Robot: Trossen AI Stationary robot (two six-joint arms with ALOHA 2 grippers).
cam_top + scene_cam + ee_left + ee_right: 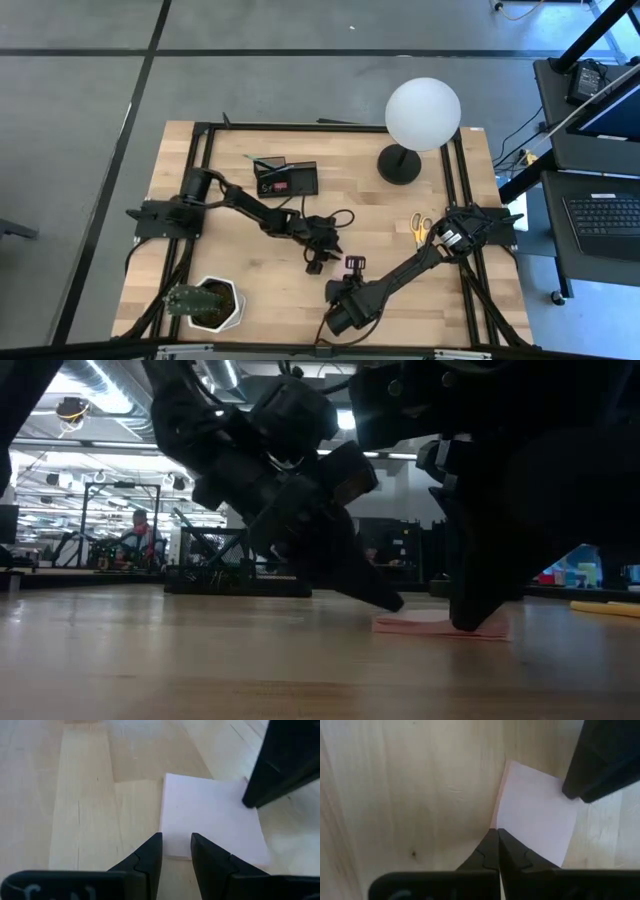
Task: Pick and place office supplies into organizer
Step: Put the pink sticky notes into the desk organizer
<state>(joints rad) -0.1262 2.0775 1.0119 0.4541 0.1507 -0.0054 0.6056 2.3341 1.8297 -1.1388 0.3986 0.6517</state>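
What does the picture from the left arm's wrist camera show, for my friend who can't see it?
A pale pink sticky-note pad lies flat on the wooden table, right in front of the left gripper, whose two dark fingers stand slightly apart at the pad's near edge. A dark finger of the right gripper reaches down to the pad's far corner.

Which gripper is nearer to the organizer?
Left. The left gripper is at the edge of the pad that faces the organizer; the right gripper is at the pad's farther side.
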